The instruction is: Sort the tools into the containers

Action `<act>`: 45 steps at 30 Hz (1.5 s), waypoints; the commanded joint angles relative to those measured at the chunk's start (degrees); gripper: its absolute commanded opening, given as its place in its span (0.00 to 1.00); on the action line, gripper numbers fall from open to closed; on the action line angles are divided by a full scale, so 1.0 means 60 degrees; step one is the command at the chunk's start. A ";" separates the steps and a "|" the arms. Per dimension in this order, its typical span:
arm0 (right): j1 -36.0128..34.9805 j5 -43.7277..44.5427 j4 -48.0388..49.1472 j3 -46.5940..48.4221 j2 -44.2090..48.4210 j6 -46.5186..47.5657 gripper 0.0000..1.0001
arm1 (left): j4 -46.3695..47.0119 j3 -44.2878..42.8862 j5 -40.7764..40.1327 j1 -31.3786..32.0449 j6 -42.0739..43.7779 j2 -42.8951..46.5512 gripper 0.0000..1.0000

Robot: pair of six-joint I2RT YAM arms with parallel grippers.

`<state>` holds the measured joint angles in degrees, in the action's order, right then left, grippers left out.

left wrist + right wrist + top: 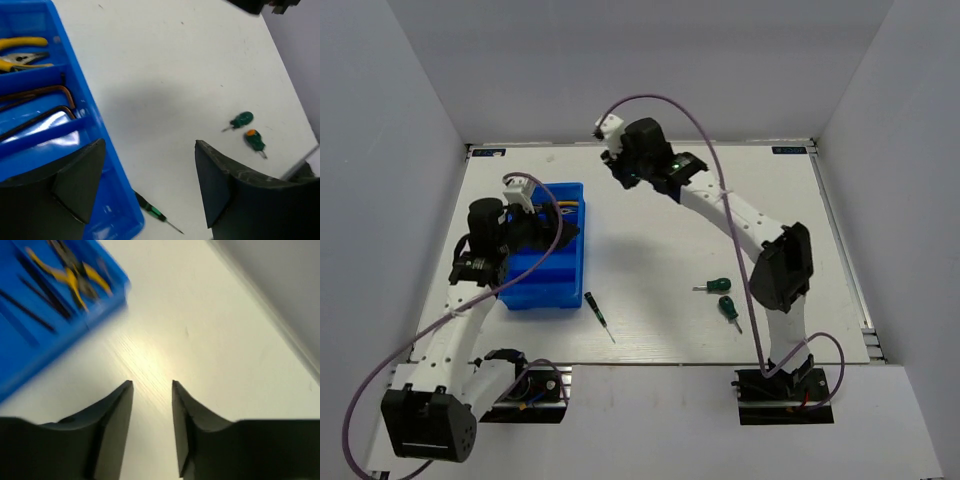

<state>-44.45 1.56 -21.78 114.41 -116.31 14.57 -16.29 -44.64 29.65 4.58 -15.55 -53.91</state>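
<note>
Sorting, partly complete. The blue tray (546, 296) lies by the left edge of the worktop (650, 230). Its compartment toward the far edge holds the two yellow pliers (20, 52), and the next one holds the dark hex keys (60, 88). The nearer compartments are mostly in view and look empty. Three tools remain outside: the thin screwdriver (598, 316) just beside the tray's near right corner, and two stubby screwdrivers (713, 286) close together toward the near right corner. The left tool (148, 150) hovers at the tray's right rim, fingers wide apart and empty. The right tool (152, 387), near the far edge, has its fingers slightly apart and grips nothing.
</note>
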 commanded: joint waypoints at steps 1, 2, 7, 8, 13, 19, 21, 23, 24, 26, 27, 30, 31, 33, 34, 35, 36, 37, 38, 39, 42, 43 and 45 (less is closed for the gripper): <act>0.1281 -0.0151 -0.3292 -0.1307 0.0867 -0.0787 0.47 | -0.1925 -0.1418 0.0042 0.0480 -0.0204 -0.0125 0.82; 0.1459 -0.0622 -0.3502 -0.1532 0.1276 -0.0831 0.52 | -0.2160 -0.1596 -0.0092 0.0815 -0.0453 -0.0416 0.82; 0.2746 -0.1593 -0.4880 -0.2411 0.2128 -0.1605 0.25 | -0.2369 -0.1599 -0.1526 0.2354 -0.1260 -0.1516 0.73; 0.2865 -0.2072 -0.4968 -0.2776 0.2492 -0.1724 0.20 | -0.2251 -0.1511 -0.1673 0.3039 -0.1348 -0.1721 0.73; 0.3189 -0.2238 -0.4236 -0.4828 0.3608 -0.1959 0.62 | -0.2628 -0.2764 -0.3912 0.5312 -0.1524 -0.3331 0.73; 0.3554 -0.1712 -0.4428 -0.6408 0.4776 -0.2311 0.62 | -0.4312 -0.3430 -0.7048 0.7628 -0.3204 -0.4535 0.80; 0.3657 -0.1725 -0.4106 -0.6950 0.4999 -0.2355 0.62 | -0.4475 -0.2978 -0.7708 0.8096 -0.4606 -0.4230 0.86; 0.3833 -0.1856 -0.3798 -0.7378 0.5308 -0.2355 0.62 | -0.4927 -0.2727 -0.8495 0.8434 -0.5548 -0.4125 0.86; 0.3920 -0.2031 -0.3608 -0.7683 0.5381 -0.2587 0.62 | -0.5206 -0.2639 -0.8806 0.8581 -0.5988 -0.4125 0.87; 0.4023 -0.2150 -0.3504 -0.7847 0.5455 -0.2589 0.62 | -0.6475 -0.2884 -0.9624 0.8919 -0.7408 -0.4504 0.87; 0.4169 -0.2223 -0.3446 -0.7935 0.5469 -0.2618 0.62 | -0.6875 -0.3046 -0.9788 0.9006 -0.7761 -0.4811 0.87; 0.4361 -0.2559 -0.3372 -0.7994 0.5425 -0.2706 0.62 | -0.7961 -0.3764 -1.0170 0.9256 -0.8700 -0.6086 0.83; 0.4404 -0.2691 -0.3372 -0.7994 0.5425 -0.2750 0.62 | -0.7963 -0.3766 -1.0258 0.9416 -0.9065 -0.6277 0.81; 0.4507 -0.2867 -0.3314 -0.8038 0.5425 -0.2779 0.62 | -0.7787 -0.3679 -1.0259 0.9549 -0.9403 -0.6468 0.70; 0.4522 -0.2969 -0.3270 -0.8111 0.5483 -0.2809 0.62 | -0.7526 -0.3562 -1.0259 0.9665 -0.9637 -0.6469 0.70; 0.4580 -0.2970 -0.3284 -0.8155 0.5542 -0.2823 0.62 | -0.7408 -0.3285 -1.0259 0.9797 -1.0220 -0.6469 0.68; 0.4624 -0.2985 -0.3240 -0.8199 0.5644 -0.2794 0.62 | -0.7406 -0.3181 -1.0259 0.9798 -1.0632 -0.6469 0.66; 0.4697 -0.3072 -0.3124 -0.8359 0.5732 -0.2823 0.62 | -0.7406 -0.3078 -1.0346 0.9958 -1.1056 -0.6469 0.66; 0.4727 -0.3102 -0.3065 -0.8418 0.5776 -0.2823 0.62 | -0.7508 -0.2990 -1.0434 1.0133 -1.1887 -0.6469 0.66; 0.4756 -0.3146 -0.3035 -0.8462 0.5835 -0.2809 0.62 | -0.7509 -0.2859 -1.0551 1.0237 -1.2272 -0.6469 0.64; 0.4888 -0.3380 -0.2889 -0.8653 0.5835 -0.2867 0.62 | -0.7668 -0.2857 -1.1005 1.0531 -1.3255 -0.6469 0.51; 0.4990 -0.3468 -0.2859 -0.8682 0.5806 -0.2882 0.62 | -0.7772 -0.2857 -1.1006 1.0661 -1.3475 -0.6469 0.49; 0.5078 -0.3600 -0.2772 -0.8770 0.5806 -0.2940 0.62 | -0.7860 -0.2857 -1.1123 1.0663 -1.3886 -0.6658 0.47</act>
<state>-14.92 -17.34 -40.69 62.39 -82.74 -2.02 -61.67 -61.93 -32.67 67.83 -89.65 -94.70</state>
